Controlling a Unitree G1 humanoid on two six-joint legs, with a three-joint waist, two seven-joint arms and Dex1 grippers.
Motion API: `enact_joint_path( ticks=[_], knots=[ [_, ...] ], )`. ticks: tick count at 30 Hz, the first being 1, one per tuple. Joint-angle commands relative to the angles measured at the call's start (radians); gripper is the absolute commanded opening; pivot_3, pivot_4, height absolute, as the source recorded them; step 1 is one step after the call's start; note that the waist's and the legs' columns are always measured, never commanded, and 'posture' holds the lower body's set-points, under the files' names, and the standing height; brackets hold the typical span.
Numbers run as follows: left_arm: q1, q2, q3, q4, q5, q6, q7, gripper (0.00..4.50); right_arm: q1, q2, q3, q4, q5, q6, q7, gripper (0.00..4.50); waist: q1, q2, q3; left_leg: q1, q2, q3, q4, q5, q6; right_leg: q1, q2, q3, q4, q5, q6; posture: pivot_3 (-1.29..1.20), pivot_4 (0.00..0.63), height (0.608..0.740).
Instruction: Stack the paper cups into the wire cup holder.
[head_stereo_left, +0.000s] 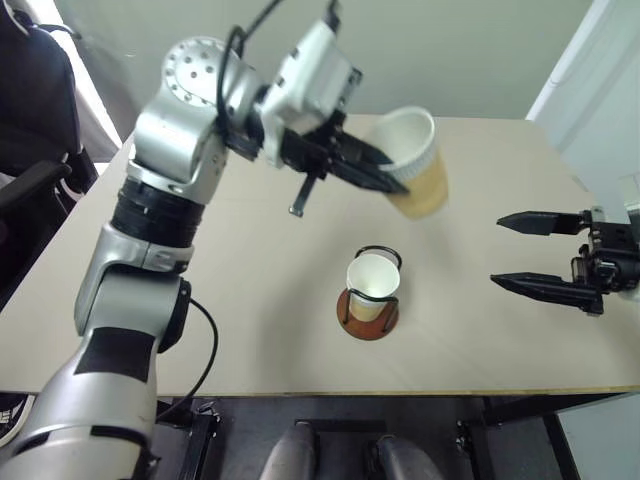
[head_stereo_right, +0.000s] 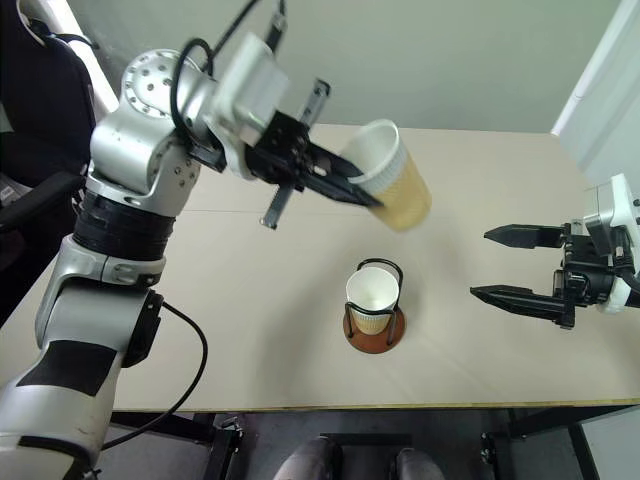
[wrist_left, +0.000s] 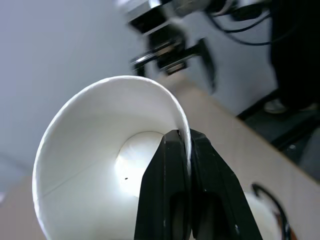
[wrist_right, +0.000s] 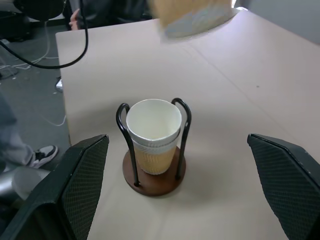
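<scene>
two paper cups sit nested in the wire cup holder; left tool clenches the third cup; right tool released.

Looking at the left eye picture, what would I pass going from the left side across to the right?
Left gripper pinching the rim of a raised paper cup, then the right gripper, open. The wire cup holder with nested cups sits below, clear of both grippers.

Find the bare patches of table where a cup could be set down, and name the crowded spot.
Bare table lies between the wire cup holder and the left arm, and between the holder and the open right gripper. Crowded: above the holder, where the left gripper carries a paper cup.
</scene>
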Motion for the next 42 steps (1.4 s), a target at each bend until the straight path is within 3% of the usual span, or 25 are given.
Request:
enact_joint_path(
  ticks=[1, 5, 12, 25, 28, 38, 39, 42],
  knots=[
    [0.030, 0.058, -0.111, -0.057, -0.020, -0.055, -0.033, 0.04, 0.009, -0.013, -0.061, -0.022, 0.006, -0.004, -0.004, 4.50, -0.005, 0.000, 0.000, 0.000, 0.000, 0.001, 0.000, 0.000, 0.000, 0.000, 0.000, 0.000, 0.001, 0.000, 0.000, 0.00, 0.150, 0.740],
    [0.047, 0.121, -0.216, -0.045, 0.006, -0.157, -0.033, 0.04, 0.048, -0.009, -0.101, -0.047, 0.012, 0.007, -0.013, 4.50, -0.007, 0.001, 0.001, 0.000, 0.000, 0.001, 0.000, 0.000, 0.001, -0.002, 0.000, 0.000, 0.004, 0.000, 0.000, 0.00, 0.150, 0.740],
    [0.031, 0.132, -0.308, 0.028, 0.053, -0.279, -0.033, 0.04, 0.077, -0.004, -0.134, -0.072, 0.021, 0.021, -0.030, 4.50, -0.004, 0.001, 0.001, -0.001, 0.000, 0.001, 0.002, -0.002, 0.004, -0.002, 0.000, 0.001, 0.003, 0.001, -0.001, 0.00, 0.150, 0.740],
    [0.074, 0.128, -0.317, -0.021, 0.067, -0.239, -0.033, 0.04, 0.089, -0.001, -0.142, -0.077, 0.021, 0.018, -0.038, 4.50, -0.005, 0.001, 0.001, -0.002, 0.000, 0.001, 0.001, -0.003, 0.005, -0.002, 0.000, 0.001, 0.002, 0.001, -0.001, 0.00, 0.150, 0.740],
    [0.083, 0.120, -0.311, -0.017, 0.092, -0.245, -0.033, 0.67, 0.084, -0.001, -0.135, -0.075, 0.020, 0.015, -0.040, 4.50, -0.005, 0.001, 0.001, -0.002, 0.000, 0.001, 0.001, -0.003, 0.005, -0.002, 0.000, 0.001, 0.002, 0.001, -0.001, 0.00, 0.150, 0.740],
    [0.097, 0.041, -0.205, 0.053, 0.200, -0.274, -0.027, 4.26, 0.078, 0.002, -0.118, -0.070, 0.019, 0.009, -0.033, 4.50, -0.005, 0.001, 0.001, -0.002, 0.000, 0.001, 0.001, -0.003, 0.005, -0.002, 0.000, 0.001, 0.002, 0.001, -0.001, 0.00, 0.150, 0.740],
    [0.097, 0.034, -0.184, 0.061, 0.202, -0.265, -0.022, 4.46, 0.073, 0.001, -0.111, -0.067, 0.019, 0.007, -0.030, 4.50, -0.005, 0.001, 0.001, -0.002, 0.000, 0.001, 0.001, -0.003, 0.005, -0.002, 0.000, 0.001, 0.002, 0.001, -0.001, 0.00, 0.150, 0.740],
    [0.089, 0.018, -0.074, 0.083, 0.149, -0.145, 0.044, 4.46, 0.047, -0.001, -0.064, -0.048, 0.004, -0.007, -0.014, 4.50, -0.007, 0.001, 0.001, -0.002, 0.000, 0.001, 0.001, -0.003, 0.005, -0.002, 0.000, 0.001, 0.002, 0.001, -0.001, 0.00, 0.150, 0.740]
  ],
)
